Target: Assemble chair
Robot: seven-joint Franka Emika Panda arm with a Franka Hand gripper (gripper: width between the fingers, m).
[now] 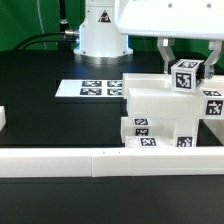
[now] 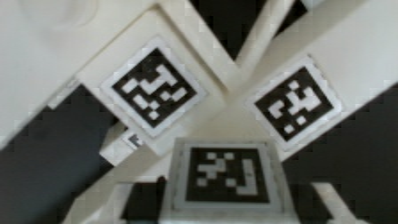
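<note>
- The gripper [image 1: 187, 68] hung at 2 o'clock in the exterior view, its fingers closed narrowly on a short white post [image 1: 186, 77].
- The post showed two black-and-white square tags, block patterns rather than letters.
- The part-built chair [image 1: 160, 115] stood at 4 o'clock on the black table [image 1: 40, 100], directly beneath the post.
- Whether the post and the chair touched could not be told.
- In the wrist view, the crossed frame [image 2: 217, 50] bore two such tags.
- The marker board [image 1: 95, 88] lay at the chair's 10 o'clock.
- A low white wall [image 1: 60, 160] ran along 6 o'clock.

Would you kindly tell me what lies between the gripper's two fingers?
A small white tagged chair piece lies between the fingers, which grip it. Both the exterior and wrist views show this.
</note>
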